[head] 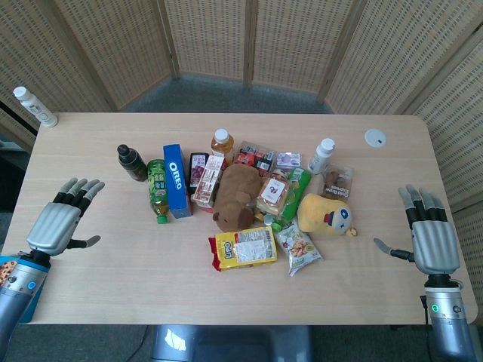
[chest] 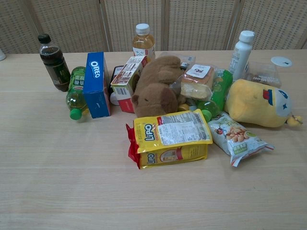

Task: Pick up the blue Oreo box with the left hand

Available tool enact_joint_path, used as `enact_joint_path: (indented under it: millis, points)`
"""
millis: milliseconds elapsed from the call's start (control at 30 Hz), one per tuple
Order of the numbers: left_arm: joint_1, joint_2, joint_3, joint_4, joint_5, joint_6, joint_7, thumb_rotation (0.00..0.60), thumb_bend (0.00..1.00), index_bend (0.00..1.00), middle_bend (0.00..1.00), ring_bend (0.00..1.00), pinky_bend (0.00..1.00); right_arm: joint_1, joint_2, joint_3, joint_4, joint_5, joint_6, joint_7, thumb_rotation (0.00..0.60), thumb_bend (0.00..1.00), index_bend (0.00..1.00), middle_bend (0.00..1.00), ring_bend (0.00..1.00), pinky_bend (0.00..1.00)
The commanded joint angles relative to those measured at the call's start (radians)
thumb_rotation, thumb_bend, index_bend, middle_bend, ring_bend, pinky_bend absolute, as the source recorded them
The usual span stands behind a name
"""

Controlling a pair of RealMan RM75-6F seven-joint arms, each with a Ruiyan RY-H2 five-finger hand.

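Blue Oreo box (chest: 96,84) with white lettering; green bottle (chest: 76,93); brown plush (chest: 156,87); yellow snack bag (chest: 171,136); pale wood table (chest: 57,182).
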Motion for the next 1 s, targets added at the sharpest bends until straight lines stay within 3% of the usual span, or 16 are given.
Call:
enact_joint_path:
  millis: [33, 433, 1000]
  points:
    - [-0.038, -0.004, -0.005, 0.021, -0.006, -0.050, 0.038, 0.600, 0.16, 0.00, 0.00, 0.00, 0.00, -0.002, 0.004, 0.000, -0.003, 0.001, 0.002, -0.003, 0.355, 0.00, 0.00, 0.03, 0.07, 0.00]
    - [-0.190, -0.115, -0.074, 0.089, -0.065, -0.187, 0.121, 0.600, 0.16, 0.00, 0.00, 0.00, 0.00, -0.019, 0.032, -0.002, -0.034, 0.001, 0.021, -0.017, 0.358, 0.00, 0.00, 0.03, 0.07, 0.00]
    - [-0.402, -0.357, -0.092, 0.371, -0.095, -0.363, 0.205, 0.600, 0.16, 0.00, 0.02, 0.00, 0.00, -0.057, 0.079, -0.004, -0.054, 0.017, 0.048, -0.017, 0.360, 0.00, 0.00, 0.03, 0.07, 0.00]
